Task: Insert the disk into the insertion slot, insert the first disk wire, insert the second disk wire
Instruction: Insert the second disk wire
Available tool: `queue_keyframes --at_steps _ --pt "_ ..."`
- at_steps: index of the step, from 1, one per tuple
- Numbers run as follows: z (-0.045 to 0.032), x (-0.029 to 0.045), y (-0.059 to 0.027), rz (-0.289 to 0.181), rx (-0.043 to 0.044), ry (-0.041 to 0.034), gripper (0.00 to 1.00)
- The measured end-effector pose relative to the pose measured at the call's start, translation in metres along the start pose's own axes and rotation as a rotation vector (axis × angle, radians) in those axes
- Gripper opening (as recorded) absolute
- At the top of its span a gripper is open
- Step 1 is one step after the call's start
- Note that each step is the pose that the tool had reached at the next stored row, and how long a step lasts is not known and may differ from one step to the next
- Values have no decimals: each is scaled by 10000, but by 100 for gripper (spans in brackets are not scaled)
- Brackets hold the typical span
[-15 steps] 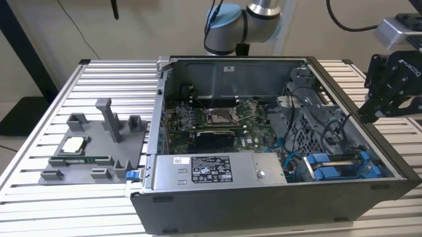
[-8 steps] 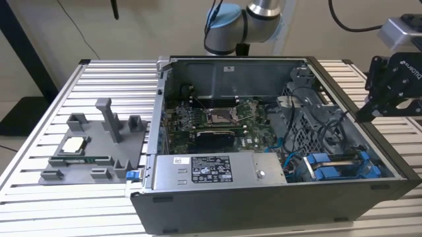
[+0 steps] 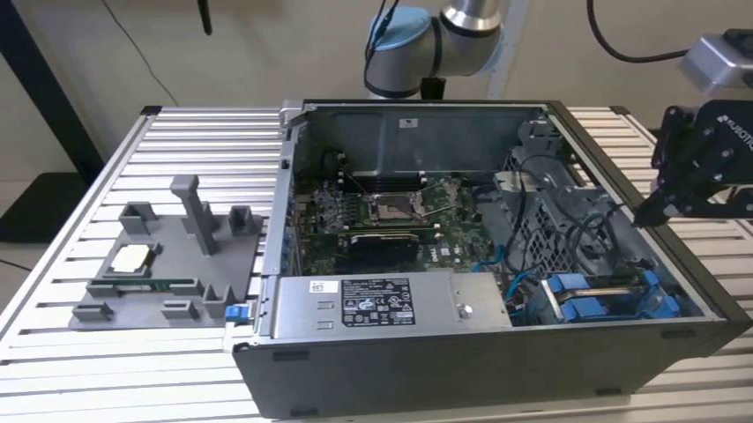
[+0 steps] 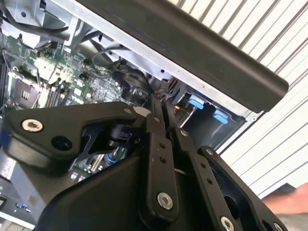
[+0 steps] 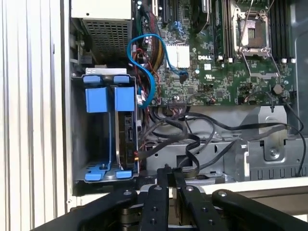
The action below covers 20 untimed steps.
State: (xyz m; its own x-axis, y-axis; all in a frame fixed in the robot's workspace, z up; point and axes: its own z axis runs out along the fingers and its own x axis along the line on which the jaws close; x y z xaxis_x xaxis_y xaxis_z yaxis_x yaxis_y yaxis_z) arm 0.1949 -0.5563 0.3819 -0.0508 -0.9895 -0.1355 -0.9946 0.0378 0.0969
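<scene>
At five o'clock in the exterior view, the disk (image 3: 612,289) sits on edge inside the insertion slot (image 3: 574,301). Farther back, at three o'clock, the gripper (image 3: 644,214) hangs over the computer case (image 3: 471,379) wall, fingers pinched narrow, just beside loose black cables (image 5: 192,144).

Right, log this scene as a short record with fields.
gripper: shut, at the case's side wall, exterior view's right
disk: on edge in its blue carrier, inside the insertion slot
black wires: looped loose beside the slot
power supply: inside the case
grey fixture: on the table, exterior view's left
</scene>
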Motion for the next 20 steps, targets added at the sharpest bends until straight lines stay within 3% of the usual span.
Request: queue_keyframes --at_steps 8,15,18,20 --pt "20 20 270 -1 -2 -14 16" --pt "23 21 318 0 -1 -24 16" --pt "35 28 444 -5 26 -25 16" --pt "41 31 501 -19 97 -21 16"
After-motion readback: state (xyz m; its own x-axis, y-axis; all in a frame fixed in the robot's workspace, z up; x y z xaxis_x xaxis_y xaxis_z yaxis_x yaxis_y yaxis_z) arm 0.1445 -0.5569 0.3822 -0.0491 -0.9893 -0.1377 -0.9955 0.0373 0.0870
